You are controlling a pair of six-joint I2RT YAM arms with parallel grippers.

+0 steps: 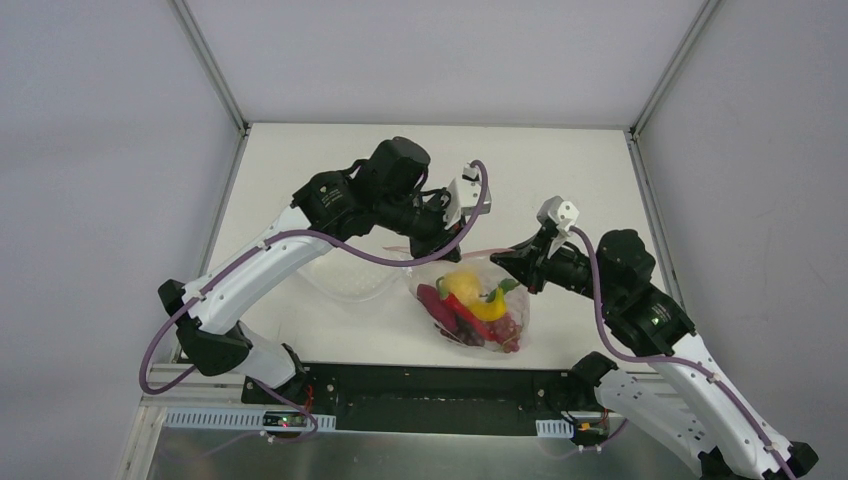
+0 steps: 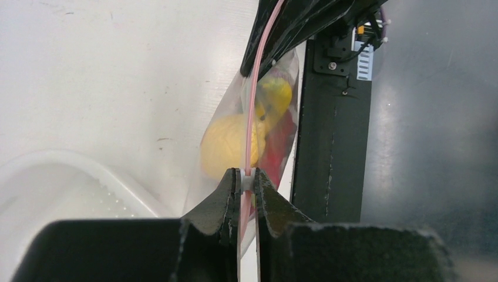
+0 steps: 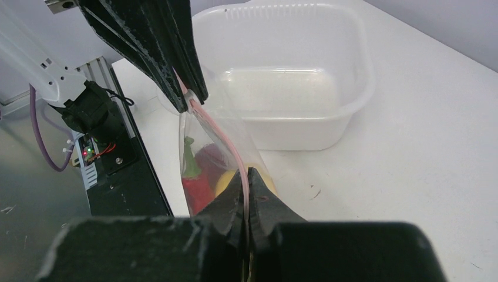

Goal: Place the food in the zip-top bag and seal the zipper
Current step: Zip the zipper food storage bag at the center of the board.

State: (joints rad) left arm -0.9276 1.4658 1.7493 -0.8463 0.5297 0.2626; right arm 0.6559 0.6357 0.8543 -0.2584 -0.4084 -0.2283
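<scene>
Beside the tub, left fingers pinch the zipper's slider and right fingers pinch the zipper's right end.

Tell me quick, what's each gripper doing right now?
Left gripper: closed on the zipper.
Right gripper: closed on the zipper too, at its right end.

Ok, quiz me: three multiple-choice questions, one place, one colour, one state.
1. Where is the food? A white tub; B clear bag; C bare table.
2. Colour of the zipper? A blue; B green; C pink-red.
3. The right jaws are? A shut on the zipper; B wide open; C gripping the tub.
Answers: 1 B, food shows through the plastic. 2 C, pink-red strip along the mouth. 3 A, right wrist view shows them pinched on it.
</scene>
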